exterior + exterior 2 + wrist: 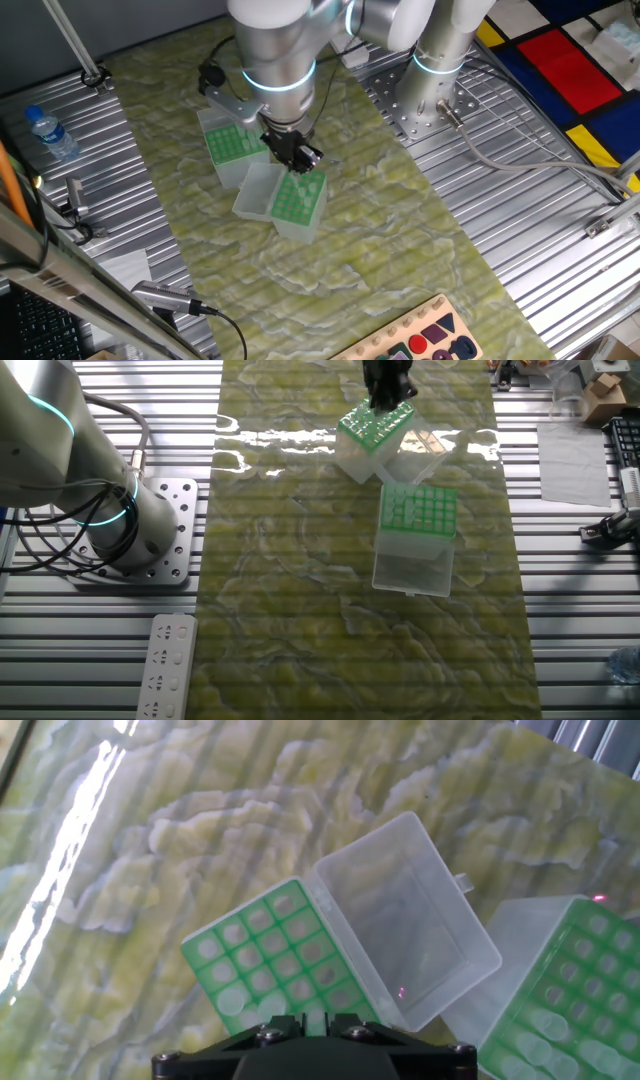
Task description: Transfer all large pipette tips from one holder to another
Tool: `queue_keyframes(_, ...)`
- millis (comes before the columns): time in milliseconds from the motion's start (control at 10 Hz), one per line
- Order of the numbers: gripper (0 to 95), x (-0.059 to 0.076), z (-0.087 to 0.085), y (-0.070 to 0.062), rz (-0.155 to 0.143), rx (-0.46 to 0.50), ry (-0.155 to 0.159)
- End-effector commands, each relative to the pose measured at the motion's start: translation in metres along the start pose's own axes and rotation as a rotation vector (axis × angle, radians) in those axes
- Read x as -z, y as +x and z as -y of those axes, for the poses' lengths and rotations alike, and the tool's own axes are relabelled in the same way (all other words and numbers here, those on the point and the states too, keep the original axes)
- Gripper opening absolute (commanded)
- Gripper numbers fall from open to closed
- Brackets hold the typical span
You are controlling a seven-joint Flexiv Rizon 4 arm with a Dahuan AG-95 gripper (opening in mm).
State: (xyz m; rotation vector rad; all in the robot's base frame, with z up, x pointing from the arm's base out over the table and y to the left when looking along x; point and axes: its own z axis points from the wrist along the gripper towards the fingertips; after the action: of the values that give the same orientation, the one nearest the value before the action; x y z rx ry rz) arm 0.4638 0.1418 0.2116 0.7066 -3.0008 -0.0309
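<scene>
large pipette tips (233, 1001) in rack directly under end effector (310, 1025).

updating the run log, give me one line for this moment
gripper: over holder, jaws hidden | pipette tips: few seated | second holder: beside, lid open

The mat (300, 610) on the table looked glossy, throwing bright glare near its far edge. Both tip boxes (420, 940) were translucent, smooth plastic with matt green rack plates (270, 960). The table (100, 660) beside the mat was ribbed bare metal.
</scene>
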Motion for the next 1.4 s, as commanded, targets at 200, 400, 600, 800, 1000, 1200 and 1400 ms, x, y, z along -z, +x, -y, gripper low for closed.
queue_keyframes(200, 0.0, 0.031, 0.008, -0.003, -0.024, 0.021, -0.004)
queue_keyframes(400, 0.0, 0.052, 0.012, -0.007, -0.048, 0.032, -0.009)
queue_keyframes(600, 0.0, 0.071, 0.015, -0.010, -0.075, 0.049, -0.006)
queue_keyframes(800, 0.0, 0.083, 0.017, -0.012, -0.100, 0.095, 0.027)
queue_keyframes(1000, 0.0, 0.092, 0.021, -0.012, -0.131, 0.147, 0.060)
queue_keyframes(1200, 0.0, 0.093, 0.030, -0.011, -0.168, 0.263, 0.108)
queue_keyframes(1400, 0.0, 0.093, 0.043, -0.013, -0.223, 0.434, 0.174)
